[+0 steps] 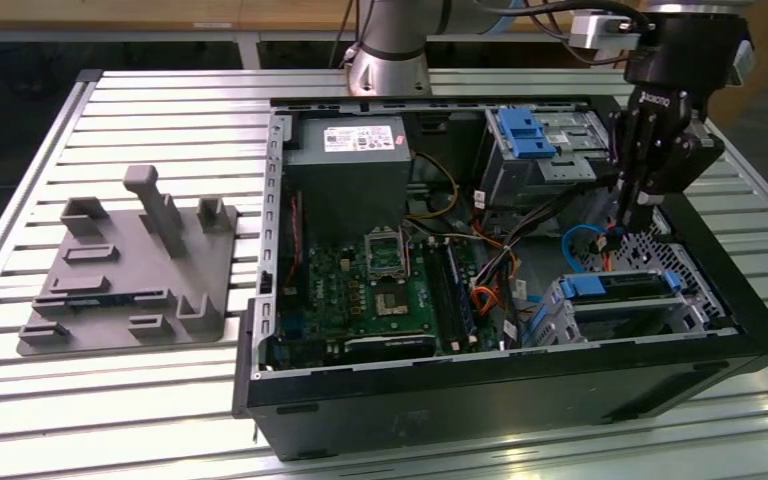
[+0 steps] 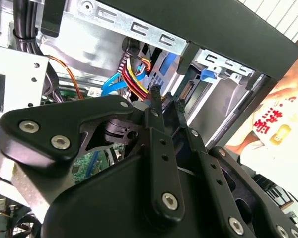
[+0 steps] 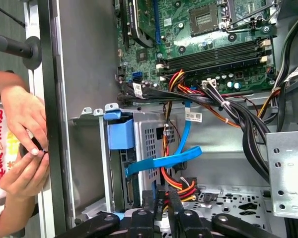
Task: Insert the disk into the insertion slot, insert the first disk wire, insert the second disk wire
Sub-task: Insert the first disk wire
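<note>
At the computer case's (image 1: 491, 388) near corner, exterior view's right, the disk (image 1: 619, 286) sits in the insertion slot (image 1: 631, 320). Beside it the gripper (image 3: 161, 202), narrow, pinches a red-yellow wire's (image 3: 175, 187) plug (image 3: 159, 209): first-wire step, seemingly, calling for square alignment with the disk's socket.

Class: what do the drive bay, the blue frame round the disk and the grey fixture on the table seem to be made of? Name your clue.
Drive bay: thin sheet metal, likely steel; silvery, perforated, folded edges. Blue frame: likely moulded plastic; uniform bright colour, dull sheen. Grey fixture: probably plastic, possibly printed; even matte grey, blocky posts.
</note>
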Action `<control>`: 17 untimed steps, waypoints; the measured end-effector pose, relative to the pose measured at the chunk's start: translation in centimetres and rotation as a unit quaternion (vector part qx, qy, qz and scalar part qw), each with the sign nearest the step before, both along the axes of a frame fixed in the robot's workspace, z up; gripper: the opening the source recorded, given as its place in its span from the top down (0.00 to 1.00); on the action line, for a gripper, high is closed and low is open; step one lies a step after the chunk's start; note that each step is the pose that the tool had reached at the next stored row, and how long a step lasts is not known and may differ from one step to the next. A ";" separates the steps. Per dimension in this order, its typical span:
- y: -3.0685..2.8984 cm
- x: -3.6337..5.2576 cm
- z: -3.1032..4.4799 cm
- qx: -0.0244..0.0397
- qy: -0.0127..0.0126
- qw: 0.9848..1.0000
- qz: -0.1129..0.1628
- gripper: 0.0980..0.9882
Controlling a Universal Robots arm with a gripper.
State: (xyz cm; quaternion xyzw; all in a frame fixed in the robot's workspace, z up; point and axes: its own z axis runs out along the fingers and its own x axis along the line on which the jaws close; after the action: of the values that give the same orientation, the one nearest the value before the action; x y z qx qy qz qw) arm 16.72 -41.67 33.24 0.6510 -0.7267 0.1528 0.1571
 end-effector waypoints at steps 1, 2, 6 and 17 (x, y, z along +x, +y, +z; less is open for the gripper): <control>0.01 0.00 0.00 0.000 0.000 1.000 0.000 0.82; 0.03 -0.01 0.00 0.000 0.000 1.000 0.000 0.82; 0.16 -0.03 0.00 0.000 0.000 1.000 0.000 0.82; 0.18 -0.05 -0.01 -0.007 0.002 1.000 0.000 0.91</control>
State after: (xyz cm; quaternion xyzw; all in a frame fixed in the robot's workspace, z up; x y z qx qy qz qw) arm 16.67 -41.49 33.23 0.6503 -0.7253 0.1564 0.1632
